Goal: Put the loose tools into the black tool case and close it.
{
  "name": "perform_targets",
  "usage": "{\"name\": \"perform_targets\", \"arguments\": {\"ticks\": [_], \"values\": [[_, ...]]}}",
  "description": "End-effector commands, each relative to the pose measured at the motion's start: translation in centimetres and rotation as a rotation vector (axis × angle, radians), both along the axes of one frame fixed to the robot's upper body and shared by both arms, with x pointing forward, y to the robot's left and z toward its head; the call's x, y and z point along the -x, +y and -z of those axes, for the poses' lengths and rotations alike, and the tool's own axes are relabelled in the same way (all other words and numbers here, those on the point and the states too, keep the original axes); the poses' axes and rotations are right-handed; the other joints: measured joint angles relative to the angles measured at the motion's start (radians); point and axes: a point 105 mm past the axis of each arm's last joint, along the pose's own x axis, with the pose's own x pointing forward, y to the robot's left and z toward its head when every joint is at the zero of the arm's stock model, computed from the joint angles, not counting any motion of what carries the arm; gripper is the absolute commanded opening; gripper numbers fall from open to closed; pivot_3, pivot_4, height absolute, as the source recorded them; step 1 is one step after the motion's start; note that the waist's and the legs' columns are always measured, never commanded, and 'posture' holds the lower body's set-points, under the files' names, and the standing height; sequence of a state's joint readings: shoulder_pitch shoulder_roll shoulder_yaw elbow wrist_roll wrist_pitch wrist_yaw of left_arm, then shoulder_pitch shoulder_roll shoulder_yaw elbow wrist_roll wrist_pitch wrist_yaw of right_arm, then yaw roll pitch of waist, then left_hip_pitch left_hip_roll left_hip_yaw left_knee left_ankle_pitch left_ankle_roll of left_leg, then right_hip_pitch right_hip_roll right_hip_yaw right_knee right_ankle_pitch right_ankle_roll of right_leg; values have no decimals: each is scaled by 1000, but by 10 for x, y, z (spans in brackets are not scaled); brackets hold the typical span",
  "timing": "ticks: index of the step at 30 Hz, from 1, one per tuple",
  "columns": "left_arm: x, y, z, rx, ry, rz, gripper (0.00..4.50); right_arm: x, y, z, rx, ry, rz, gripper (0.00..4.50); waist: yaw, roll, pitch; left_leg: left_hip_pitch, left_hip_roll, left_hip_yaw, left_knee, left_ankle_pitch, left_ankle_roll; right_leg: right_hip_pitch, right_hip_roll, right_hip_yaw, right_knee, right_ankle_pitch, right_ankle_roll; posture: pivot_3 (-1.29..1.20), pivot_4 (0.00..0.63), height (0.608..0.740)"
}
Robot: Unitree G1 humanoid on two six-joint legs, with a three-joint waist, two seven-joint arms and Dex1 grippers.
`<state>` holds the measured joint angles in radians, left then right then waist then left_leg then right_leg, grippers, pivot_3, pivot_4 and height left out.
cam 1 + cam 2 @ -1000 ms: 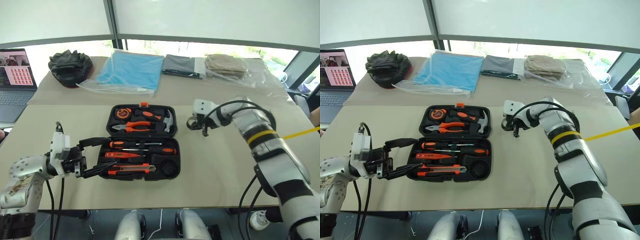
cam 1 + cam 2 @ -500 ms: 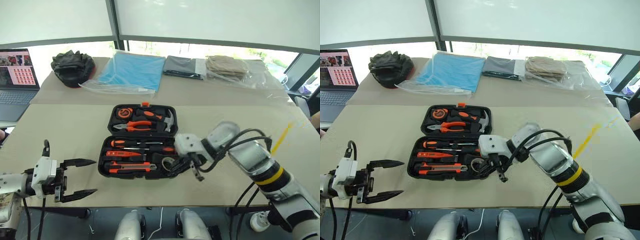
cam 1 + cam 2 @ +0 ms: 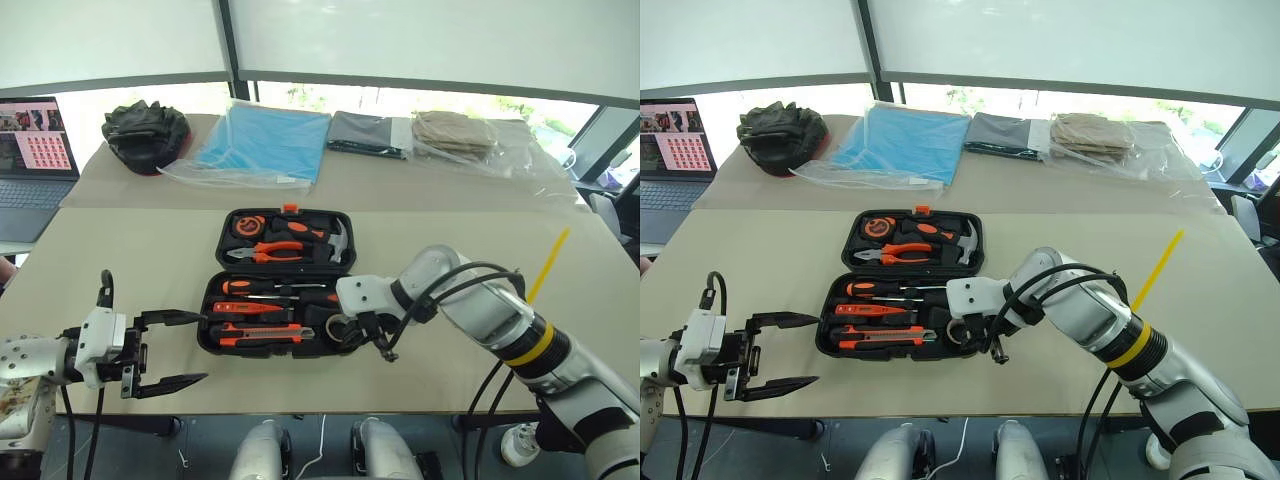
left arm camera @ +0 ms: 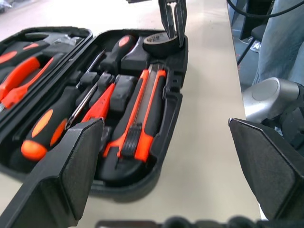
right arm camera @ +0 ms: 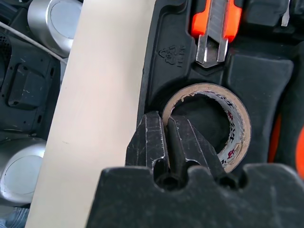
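The black tool case (image 3: pixel 285 283) is lying open on the desk (image 3: pixel 130 262). The right gripper (image 5: pixel 176 138), fingers nearly together and grasping the rim, is sitting at the tape roll (image 5: pixel 219 124) in its slot beside a moulded recycling triangle (image 5: pixel 172 51). The left gripper (image 3: pixel 170 350) is hanging released nearby.

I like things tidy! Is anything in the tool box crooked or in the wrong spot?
Nothing stands out. The black tool case lies open and flat on the table. The two screwdrivers, the utility knife and the tape roll each sit in a moulded slot. The right gripper is at the roll's rim.
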<state>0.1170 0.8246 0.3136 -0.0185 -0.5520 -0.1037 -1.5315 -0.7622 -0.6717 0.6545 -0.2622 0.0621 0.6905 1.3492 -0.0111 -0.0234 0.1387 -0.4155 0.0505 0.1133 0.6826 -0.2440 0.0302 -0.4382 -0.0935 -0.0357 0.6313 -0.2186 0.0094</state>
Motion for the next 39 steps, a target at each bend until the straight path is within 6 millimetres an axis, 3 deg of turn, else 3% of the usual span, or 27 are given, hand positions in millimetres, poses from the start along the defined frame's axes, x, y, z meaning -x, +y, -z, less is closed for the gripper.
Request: {"name": "perform_targets", "arguments": {"ticks": [1, 2, 6, 9, 11, 13, 16, 19, 21, 23, 28, 33, 39], "values": [[-2, -1, -7, 35, -7, -37, 4500, 6, 1, -15, -48, 27, -41, 1587, 0, 0, 0, 0, 0, 0, 0, 0, 0, 0, 0, 0, 0, 0, 0, 0, 150, 740], [-5, 1, -9, 53, -2, -77, 4500, 14, 0, -22, -80, 64, -80, 1918, 0, 0, 0, 0, 0, 0, 0, 0, 0, 0, 0, 0, 0, 0, 0, 0, 150, 740], [-14, 14, -16, 122, 40, -234, 4500, 20, -11, -42, -173, 116, -102, 1918, -1, -1, 0, 0, 0, -1, 0, 0, 0, 0, 0, -1, -1, 0, 0, 0, 150, 740], [-30, 34, -23, 181, 40, -433, 4500, -7, -41, -50, -243, 81, 93, 1918, 3, -1, 0, 0, 0, -2, 0, 0, 0, 1, 0, -1, -1, 0, 0, 0, 150, 740], [-40, 47, -17, 166, 63, -555, 4251, -36, -60, -49, -287, -23, 258, 1401, 5, -1, 0, 0, 0, -2, 0, 0, 0, 2, 0, -1, -1, 0, 0, 0, 150, 740], [-54, 58, -11, 150, 55, -686, 3678, -57, -75, -44, -306, -129, 367, 855, 5, -1, 0, 1, 0, -2, 0, 0, 0, 2, 0, -1, -1, 0, 1, 0, 150, 740], [-67, 64, -6, 135, 47, -780, 2649, -75, -82, -39, -327, -222, 445, 20, 4, -2, 0, 1, -1, -1, 0, 0, 0, 2, 1, -1, -1, 0, 0, 0, 150, 740], [-89, 54, 5, 100, 42, -832, 1610, -96, -77, -28, -377, -337, 527, 0, -1, -2, 0, 1, -1, 0, -1, 1, -1, 1, 2, 0, 0, 0, 0, 0, 150, 740], [-100, 45, 7, 84, 31, -829, 1045, -101, -69, -22, -408, -362, 541, 0, -1, -2, 0, 1, -2, 0, -1, 1, -2, 2, 2, 0, 1, 1, 0, 0, 150, 740], [-110, 36, 9, 77, 43, -829, 178, -105, -61, -17, -439, -375, 556, 0, -1, -2, 0, 0, -2, 2, -1, 2, -3, 2, 2, 0, 1, 1, 0, 0, 150, 740], [-123, 14, 12, 69, 53, -766, 84, -105, -49, -4, -431, -356, 549, 0, -2, -2, 0, 0, -2, 2, -2, 2, -3, 1, 2, -1, 1, 1, 0, 0, 150, 740], [-121, -21, 21, 78, 133, -599, 84, -90, -36, 1, -438, -278, 487, 0, -2, -2, 0, 0, -2, 1, -2, 2, -2, 1, 2, -1, 1, 1, 0, 0, 150, 740], [-113, -39, 26, 82, 193, -512, 84, -70, -39, 2, -428, -194, 483, 0, 11, -2, 0, 0, -2, 0, -1, 1, -1, 3, 1, -1, 0, 1, 1, 0, 150, 740]]}}
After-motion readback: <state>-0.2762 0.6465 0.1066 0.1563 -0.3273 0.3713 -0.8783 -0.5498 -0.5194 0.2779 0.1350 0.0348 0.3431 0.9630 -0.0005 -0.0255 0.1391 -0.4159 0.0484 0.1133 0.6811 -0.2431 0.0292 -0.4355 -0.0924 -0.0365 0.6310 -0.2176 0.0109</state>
